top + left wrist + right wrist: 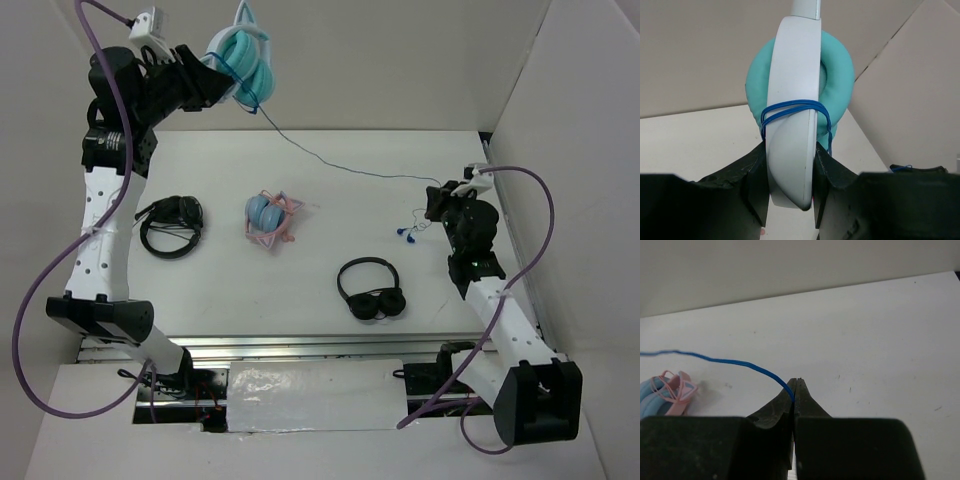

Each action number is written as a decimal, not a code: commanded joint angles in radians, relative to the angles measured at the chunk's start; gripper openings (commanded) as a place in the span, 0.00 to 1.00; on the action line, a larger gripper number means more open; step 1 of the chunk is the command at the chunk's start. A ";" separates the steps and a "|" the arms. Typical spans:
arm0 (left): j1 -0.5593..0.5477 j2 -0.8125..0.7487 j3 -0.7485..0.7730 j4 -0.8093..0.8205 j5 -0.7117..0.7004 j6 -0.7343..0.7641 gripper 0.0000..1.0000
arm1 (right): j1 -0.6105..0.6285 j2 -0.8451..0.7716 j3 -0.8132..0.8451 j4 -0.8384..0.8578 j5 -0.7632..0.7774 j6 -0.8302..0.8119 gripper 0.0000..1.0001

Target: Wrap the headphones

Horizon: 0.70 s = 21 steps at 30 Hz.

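Barely begun, I judge: the teal cat-eared over-ear headphones (245,62), clamped in the left end effector (208,85) above the white tabletop's (350,215) far-left corner, carry two turns of thin blue cable (730,361), the rest stretching to the right end effector (795,390), which pinches it.

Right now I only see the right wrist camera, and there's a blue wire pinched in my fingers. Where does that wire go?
Observer: The wire runs up across the table to the teal headphones, held in the air by the left gripper.
Operator: Is any wire wrapped yet?
Observer: Yes, the left wrist view shows a few blue loops around the cups.
Operator: Where are the earbuds?
Observer: The earbuds are just beside the right gripper, past its pinch.
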 commanded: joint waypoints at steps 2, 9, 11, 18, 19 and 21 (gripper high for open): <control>0.001 -0.090 -0.026 0.205 0.113 -0.007 0.00 | -0.005 0.071 0.048 -0.018 0.033 -0.018 0.00; -0.003 -0.130 -0.069 0.293 0.329 -0.077 0.00 | -0.018 0.244 0.133 -0.016 0.070 -0.010 0.00; -0.005 -0.176 -0.167 0.380 0.358 -0.102 0.00 | -0.034 0.288 0.190 -0.015 0.075 -0.013 0.00; -0.058 -0.219 -0.318 0.540 0.571 -0.140 0.00 | -0.101 0.398 0.386 -0.085 -0.075 -0.082 0.00; -0.069 -0.212 -0.345 0.675 0.626 -0.174 0.00 | -0.100 0.408 0.417 -0.093 -0.104 -0.090 0.00; -0.103 -0.196 -0.405 0.791 0.744 -0.289 0.00 | -0.087 0.439 0.449 -0.099 -0.160 -0.108 0.00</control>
